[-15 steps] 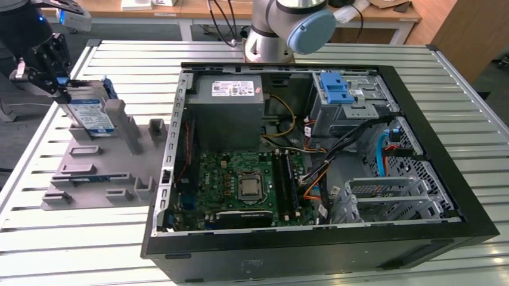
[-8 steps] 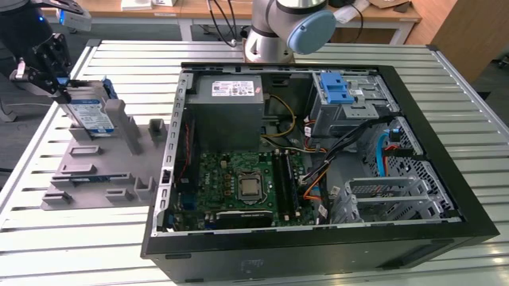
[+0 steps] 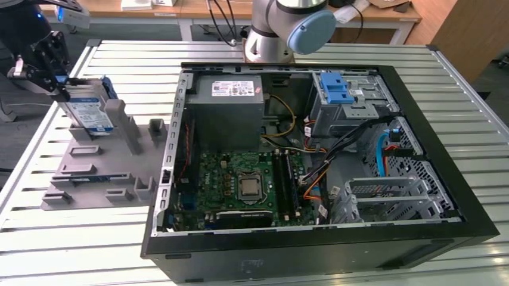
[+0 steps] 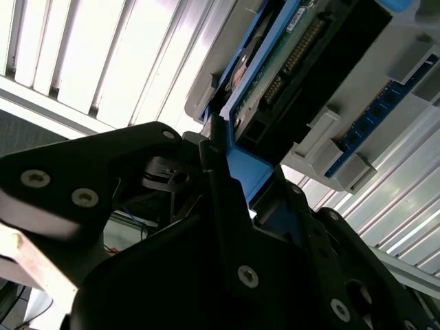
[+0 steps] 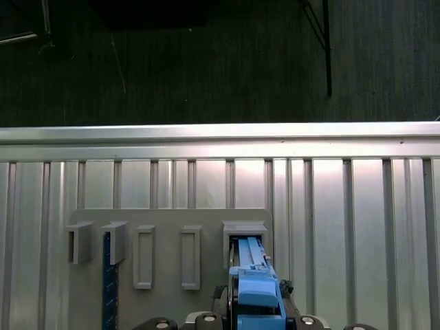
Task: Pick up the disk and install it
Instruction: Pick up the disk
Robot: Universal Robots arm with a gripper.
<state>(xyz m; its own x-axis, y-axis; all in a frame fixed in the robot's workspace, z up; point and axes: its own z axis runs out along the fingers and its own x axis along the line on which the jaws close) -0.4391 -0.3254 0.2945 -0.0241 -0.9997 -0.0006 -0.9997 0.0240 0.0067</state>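
The disk [image 3: 89, 112], silver with a white-and-blue label in a blue carrier frame, stands on edge in a slot of the grey holder [image 3: 95, 173] at the exterior view's left. My gripper [image 3: 62, 89] comes down on its upper end from the left. In the second wrist view the black fingers [image 4: 220, 199] clamp the blue carrier [image 4: 249, 172], and the disk's circuit-board side [image 4: 289, 48] runs away from them. In the first wrist view the blue carrier end [image 5: 253, 285] sits between the gripper's base parts, over the holder's slot [image 5: 244, 230].
The open computer case [image 3: 445, 179] lies to the exterior view's right of the holder, with a metal drive bay and blue latch [image 3: 338, 89] at its far corner and a grey power-supply box [image 3: 226, 107]. The arm's base [image 3: 275, 36] stands behind the case. Slatted metal table [image 3: 80, 250].
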